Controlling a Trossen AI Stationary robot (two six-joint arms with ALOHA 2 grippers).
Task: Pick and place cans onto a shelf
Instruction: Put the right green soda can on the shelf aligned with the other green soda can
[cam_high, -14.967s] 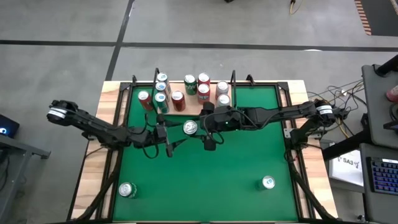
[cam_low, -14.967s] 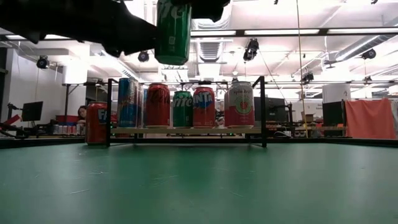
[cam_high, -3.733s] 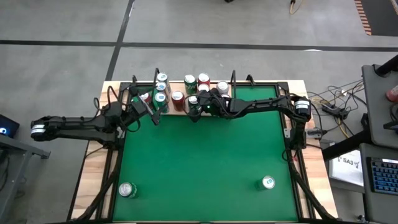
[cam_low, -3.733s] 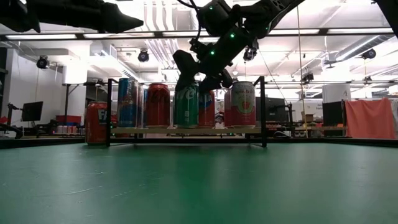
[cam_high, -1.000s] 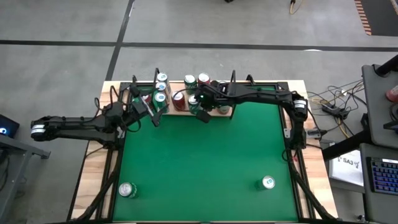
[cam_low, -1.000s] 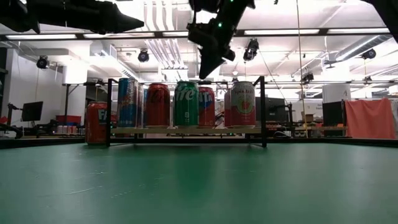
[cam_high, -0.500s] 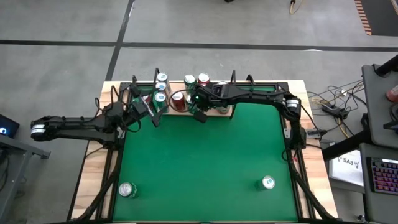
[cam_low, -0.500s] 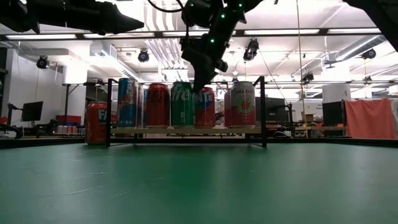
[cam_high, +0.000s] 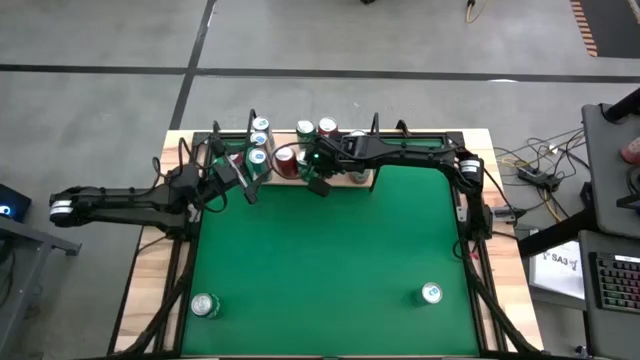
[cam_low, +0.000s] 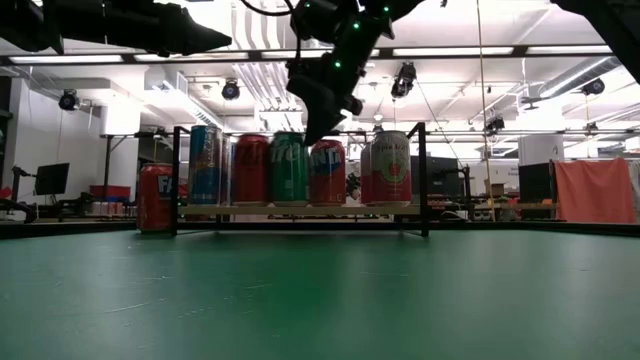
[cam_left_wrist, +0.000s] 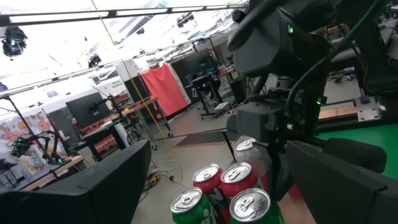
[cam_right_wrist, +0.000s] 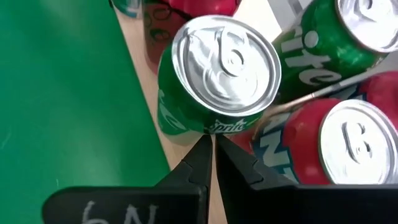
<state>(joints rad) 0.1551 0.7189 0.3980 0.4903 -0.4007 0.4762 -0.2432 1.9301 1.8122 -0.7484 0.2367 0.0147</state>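
Several cans (cam_high: 262, 140) in red, green, blue and silver-white stand upright on the light-wood shelf (cam_low: 400, 209) at the table's far edge. One of them, a green Sprite can (cam_right_wrist: 211, 87) (cam_low: 289, 170), stands at the shelf's near edge next to a red can (cam_low: 250, 168). My right gripper (cam_right_wrist: 212, 146) (cam_low: 312, 135) is shut, its tips at this green can's upper side. My left gripper (cam_high: 248, 190) hangs open near the shelf's left end, above table height, with nothing between its fingers. My right gripper touches the green can with its shut fingertips (cam_right_wrist: 202, 149), on the can's side just below the top rim (cam_right_wrist: 214, 127). The fingers slant down from above and from the table's right. The can stands on the shelf board.
Two loose cans stand on the green table near its front edge, one at the left (cam_high: 205, 305) and one at the right (cam_high: 431, 293). A red can (cam_low: 155, 198) stands just off the shelf's left end. Black wire uprights (cam_low: 423, 175) stand at the shelf's ends.
My right gripper, open before and now shut, has come down and toward the table's left, to the green can's upper side. The green can has slid a little along the shelf toward the left, closer to the red can.
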